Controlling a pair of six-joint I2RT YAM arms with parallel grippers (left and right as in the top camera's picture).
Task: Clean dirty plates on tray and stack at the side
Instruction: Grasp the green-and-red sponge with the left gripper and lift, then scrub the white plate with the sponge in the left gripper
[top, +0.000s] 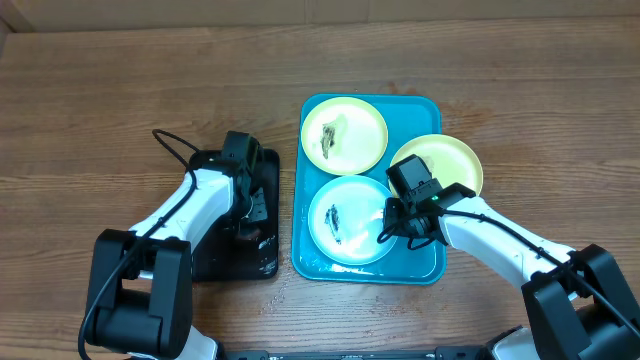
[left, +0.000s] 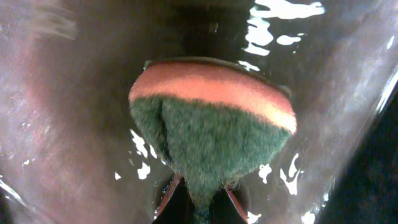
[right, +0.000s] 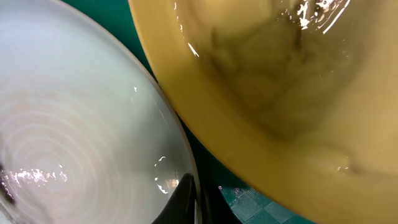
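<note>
Three pale plates lie on the blue tray. The far plate and the near plate carry dark smears. A third plate overhangs the tray's right rim. My right gripper is shut on the near plate's right rim; in the right wrist view its gripper pinches that rim of the near plate, beside the yellower third plate. My left gripper hangs over the black tray. Its gripper is shut on a green and orange sponge.
The black tray looks wet and glossy under the sponge. It lies just left of the blue tray, with a narrow gap between them. Bare wooden table surrounds both trays.
</note>
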